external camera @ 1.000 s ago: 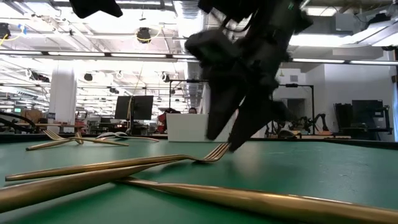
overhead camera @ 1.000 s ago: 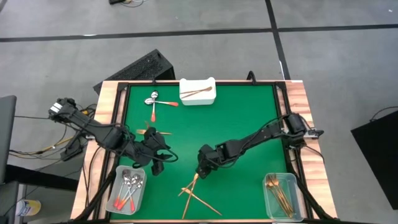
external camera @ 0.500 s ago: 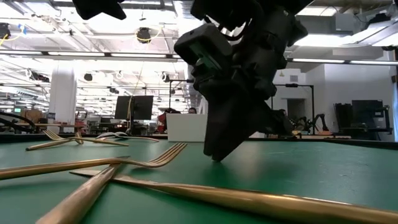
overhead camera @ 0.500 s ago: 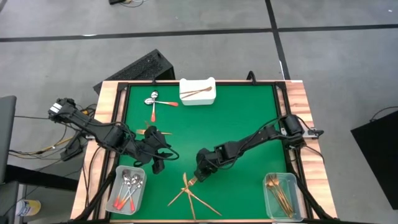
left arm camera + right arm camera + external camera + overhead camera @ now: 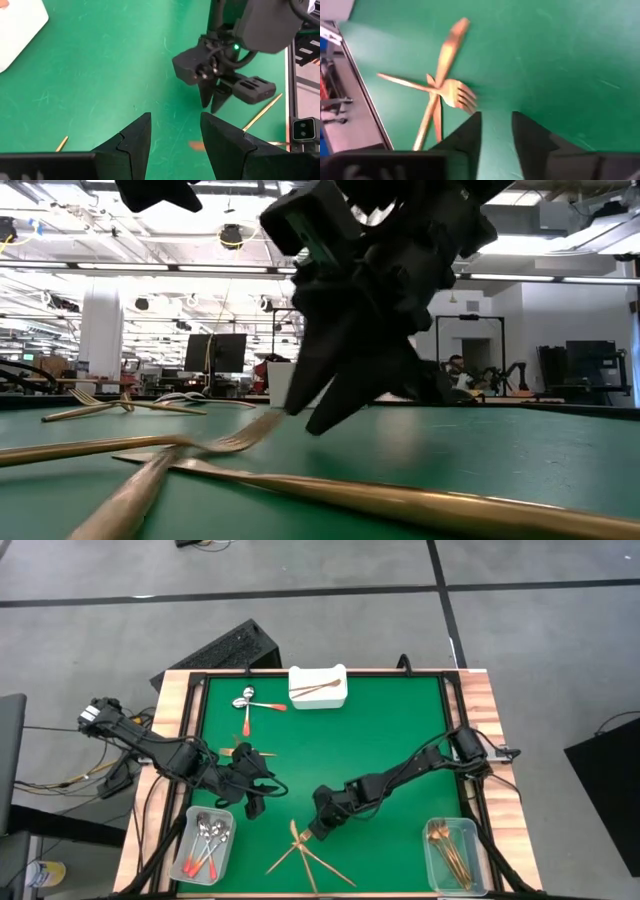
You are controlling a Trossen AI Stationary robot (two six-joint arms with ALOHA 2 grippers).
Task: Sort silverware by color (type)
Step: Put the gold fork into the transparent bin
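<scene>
Three gold pieces (image 5: pixel 303 855) lie crossed near the table's near edge; among them a gold fork (image 5: pixel 452 92) shows its tines (image 5: pixel 245 437). My right gripper (image 5: pixel 315 830) stands low over the green mat just right of those tines, slanting down, fingers a little open (image 5: pixel 496 125). My left gripper (image 5: pixel 255 802) waits open (image 5: pixel 175 135) above the mat left of centre, holding nothing. Two red-handled spoons (image 5: pixel 250 705) lie at the far left. Another gold fork (image 5: pixel 240 752) lies by the left arm. My right gripper has one fingertip (image 5: pixel 308 425) right beside the gold fork's tines (image 5: pixel 462 100), coming slanting from above and from the right. I cannot tell whether it touches them. The fork lies flat on the mat, crossed with the other gold pieces.
A clear bin (image 5: pixel 205 845) at the near left corner holds red-handled spoons. A clear bin (image 5: pixel 452 852) at the near right corner holds gold pieces. A white tray (image 5: pixel 318 687) at the far edge holds a copper piece. Bare green mat lies at the centre and the right.
My right gripper has moved toward the table's left and near edges, staying low. The gold fork has slid left ahead of it, and the crossed gold pieces have turned about and shifted toward the near left.
</scene>
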